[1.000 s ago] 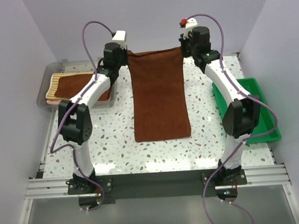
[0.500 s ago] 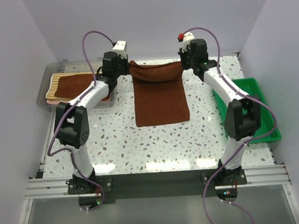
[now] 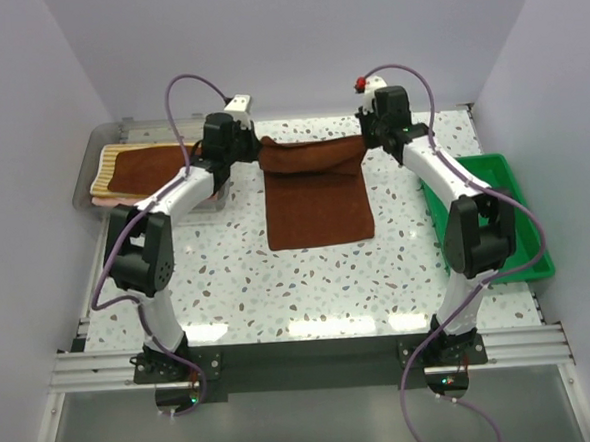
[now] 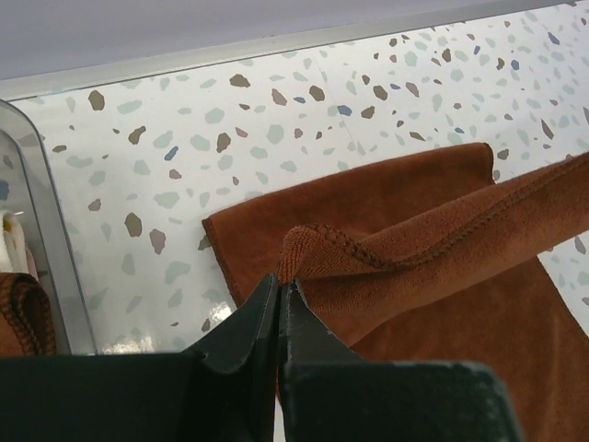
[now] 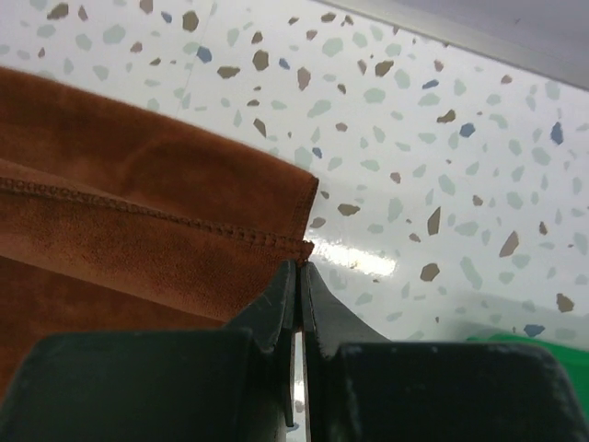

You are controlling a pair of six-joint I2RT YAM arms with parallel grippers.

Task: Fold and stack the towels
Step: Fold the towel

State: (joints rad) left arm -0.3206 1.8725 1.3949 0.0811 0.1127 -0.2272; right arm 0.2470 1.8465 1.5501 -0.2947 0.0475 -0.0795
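Rust-brown towel (image 3: 313, 195) sags doubled between left gripper (image 4: 279, 287) and right gripper (image 5: 301, 269), each pinching a hemmed corner

This is a robotics lab test cell. Plain pale lilac panel walls (image 3: 294, 41) box in the left, far and right sides of a white speckled terrazzo-pattern table (image 3: 228, 275). Two white-and-black jointed robot arms, left (image 3: 164, 204) and right (image 3: 443, 177), trail looping purple cables (image 3: 182, 88) and stand bolted to a bare aluminium extrusion rail (image 3: 313, 358) along the near edge. A green plastic tray (image 3: 503, 183) sits at the right and a clear grey bin (image 3: 95, 143) at the far left.
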